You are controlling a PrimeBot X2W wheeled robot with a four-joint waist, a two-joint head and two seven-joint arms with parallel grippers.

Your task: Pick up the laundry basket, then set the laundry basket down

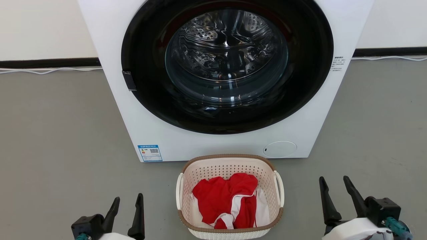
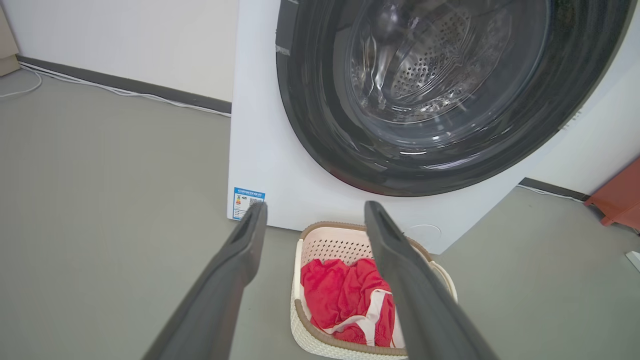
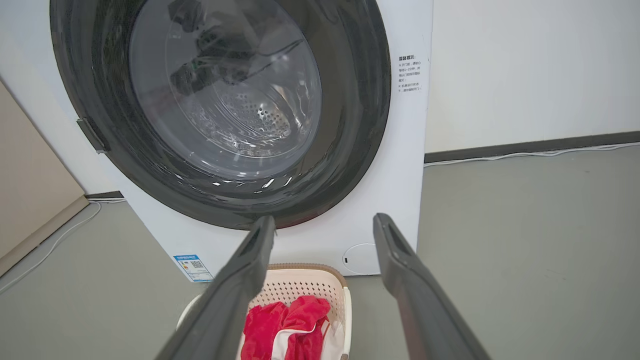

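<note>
The small cream-white perforated plastic laundry basket [image 1: 213, 171], rounded-rectangular with a brown woven-look rim, sits flat on the grey floor [image 1: 60, 133] right in the middle. It is just on the near side of the big white front-loading washing machine [image 1: 186, 143], close to it but with a thin strip of floor between them. Inside lies a crumpled red and white garment [image 1: 222, 196], heaped toward the near end. The two white loop handles are free, one on the left side [image 1: 179, 191] and one on the right [image 1: 279, 188], and nothing touches either.

The left gripper [image 1: 128, 197] sits low and near, well to the left of the basket. Its two long dark fingers are spread apart and hold nothing. From its own wrist camera the basket lies beyond the fingertips, and the right-hand finger crosses in front of the basket's right side.

The right gripper [image 1: 333, 178] is on the other side, well clear of the right handle. Its fingers are parted too, with nothing between them, and they tilt a little to the left.

On the machine, the round dark-ringed glass door [image 1: 227, 53] shows a perforated steel drum behind it. There is a small blue label [image 1: 149, 153] at the lower left corner of the front panel and a round white flap [image 1: 279, 149] at the lower right. Along the far wall a thin white cable [image 1: 50, 70] runs beneath a black skirting strip [image 1: 46, 62].
</note>
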